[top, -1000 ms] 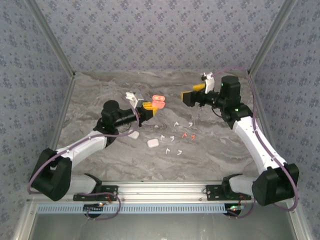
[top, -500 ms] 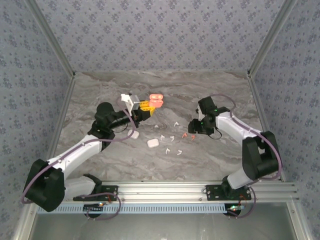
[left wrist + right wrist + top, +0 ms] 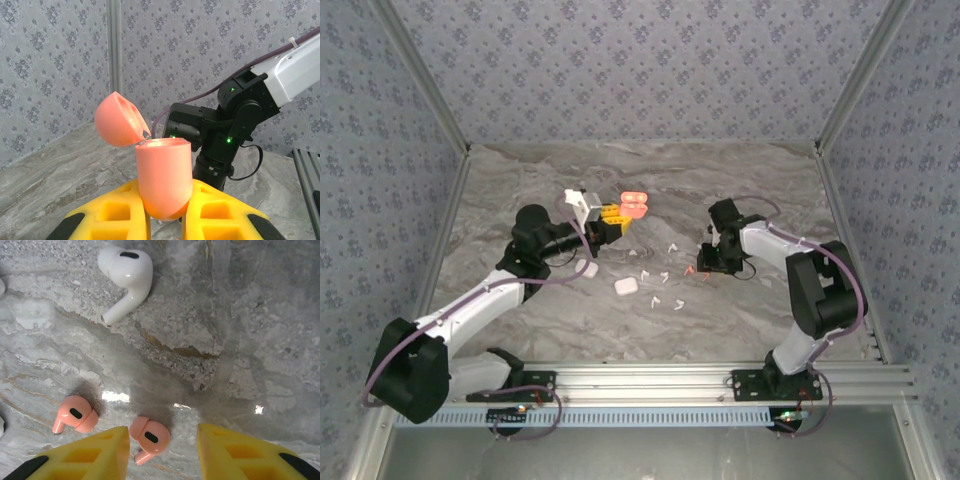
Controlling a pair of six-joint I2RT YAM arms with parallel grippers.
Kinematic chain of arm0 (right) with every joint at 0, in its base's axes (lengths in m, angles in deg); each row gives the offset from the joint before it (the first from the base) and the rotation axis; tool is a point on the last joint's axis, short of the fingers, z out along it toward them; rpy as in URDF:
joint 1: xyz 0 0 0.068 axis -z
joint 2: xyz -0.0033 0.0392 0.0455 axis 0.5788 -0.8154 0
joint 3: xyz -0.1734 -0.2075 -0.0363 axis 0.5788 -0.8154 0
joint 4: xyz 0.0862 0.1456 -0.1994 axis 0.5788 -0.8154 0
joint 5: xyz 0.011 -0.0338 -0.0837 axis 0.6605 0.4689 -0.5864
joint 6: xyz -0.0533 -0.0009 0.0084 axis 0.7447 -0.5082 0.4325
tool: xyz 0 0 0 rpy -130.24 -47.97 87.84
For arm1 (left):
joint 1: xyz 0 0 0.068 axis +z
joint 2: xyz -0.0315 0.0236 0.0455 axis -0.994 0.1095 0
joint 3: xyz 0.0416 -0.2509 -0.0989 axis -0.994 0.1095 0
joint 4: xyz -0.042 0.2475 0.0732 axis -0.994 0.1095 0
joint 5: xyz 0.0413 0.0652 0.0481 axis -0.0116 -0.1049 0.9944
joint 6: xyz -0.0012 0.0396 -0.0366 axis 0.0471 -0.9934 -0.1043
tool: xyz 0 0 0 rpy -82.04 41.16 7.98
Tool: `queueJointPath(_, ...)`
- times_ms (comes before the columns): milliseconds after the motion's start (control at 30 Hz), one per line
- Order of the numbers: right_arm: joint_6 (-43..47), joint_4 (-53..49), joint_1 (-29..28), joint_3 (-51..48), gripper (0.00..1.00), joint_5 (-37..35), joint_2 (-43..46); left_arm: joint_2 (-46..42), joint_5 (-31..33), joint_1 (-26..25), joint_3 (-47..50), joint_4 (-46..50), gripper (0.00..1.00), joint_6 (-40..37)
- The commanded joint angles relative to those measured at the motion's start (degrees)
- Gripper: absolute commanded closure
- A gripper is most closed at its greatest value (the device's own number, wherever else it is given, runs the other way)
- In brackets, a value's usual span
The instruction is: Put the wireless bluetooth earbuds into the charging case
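Right end effector (image 3: 162, 440) is spread over a coral earbud (image 3: 149, 435), left end effector (image 3: 165, 215) pinches the case (image 3: 164, 172). Slick little thing, I'd grab its bulb.

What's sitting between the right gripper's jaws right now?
One coral earbud, lying on the marble table between the open jaws of the right gripper; the other coral earbud lies just outside them. Right wrist view.

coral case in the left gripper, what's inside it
The coral case, pinched by the left gripper, has its lid flipped open. Its wells sit below the rim, hidden from the wrist camera; the top view is too small to tell.
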Motion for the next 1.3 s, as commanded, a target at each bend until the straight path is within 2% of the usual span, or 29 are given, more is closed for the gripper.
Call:
queueJointPath(0, -0.79, 0.44, -0.38, 1.14, 0.59, 0.65, -1.44, -0.78, -1.18, -0.51, -1.77, 0.01, 1.0, -1.06)
queueJointPath(333, -0.81, -0.67, -0.75, 0.72, 0.63, 1.0, -1.7, -0.77, -0.93, -0.52, -2.12, 1.24, 1.0, -1.43)
queueJointPath(767, -0.3, -0.07, -0.85, 0.19, 0.75, 2.03, -1.47, -0.84, -0.56, -0.46, -2.55, 2.07, 1.0, -1.5)
queueJointPath(967, 0.92, 3.23, -0.01, -1.27, 0.77, 3.25, 5.06, -0.84, -0.47, -0.5, -2.18, 1.92, 1.0, -1.14)
queueJointPath(1267, 5.18, 12.12, 0.63, -1.1, 0.78, 10.26, 23.06, 1.55, -0.84, -1.92, -2.63, -1.5, 1.0, 1.08)
